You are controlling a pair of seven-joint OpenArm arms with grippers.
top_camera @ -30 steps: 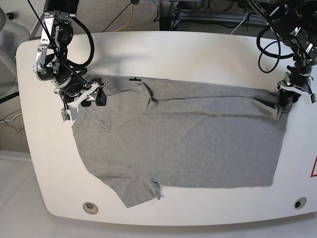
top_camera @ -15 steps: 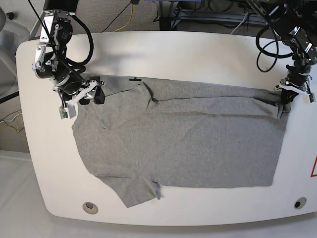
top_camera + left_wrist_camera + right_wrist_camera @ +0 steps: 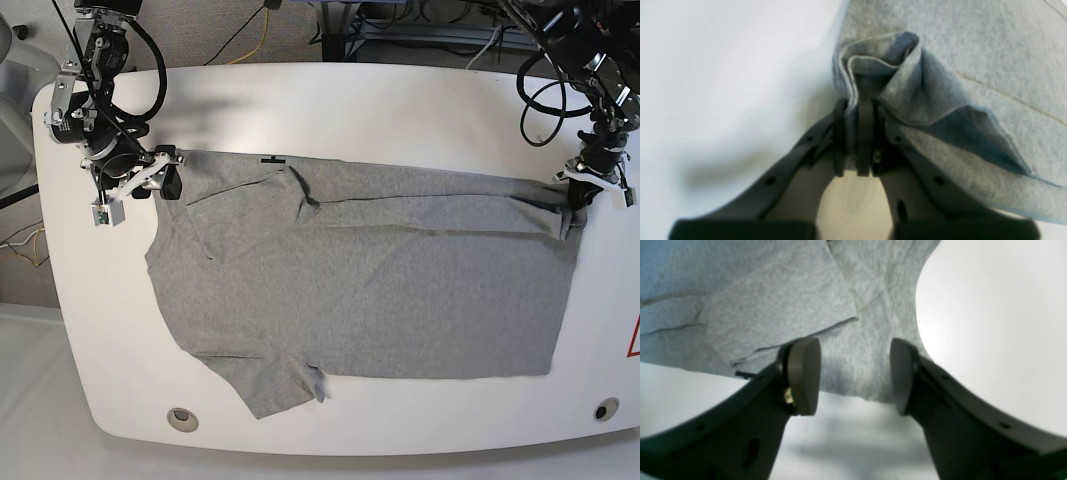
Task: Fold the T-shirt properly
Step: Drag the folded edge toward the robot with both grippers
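T-shirt (image 3: 360, 280) lies flat on the white desk (image 3: 330, 110), spanning nearly its full width, neck label (image 3: 271, 158) at the far edge, one sleeve (image 3: 275, 385) sticking out toward the near edge, a long crease running across the upper body.

Left hand (image 3: 858, 133): pressed together on a bunched corner of the T-shirt. Wrist view shows grey fabric folded between the dark pads, pulled up into a small peak off the desk. In the base view this hand (image 3: 578, 205) is at the shirt's far corner on that view's right, arm reaching down from above with black cables (image 3: 545, 90) looping behind it, wrist pitched steeply down.

Right hand (image 3: 853, 373): spread wide, nothing between the fingers (image 3: 803, 373). Wrist view shows the shirt edge and bare desk through the gap; pads look clear of the cloth, though I can't tell if the tips touch the desk. In the base view it (image 3: 160, 180) sits just beside the shirt's shoulder on that view's left, arm bent and angled in from the desk's far corner, hand pointing toward the fabric.
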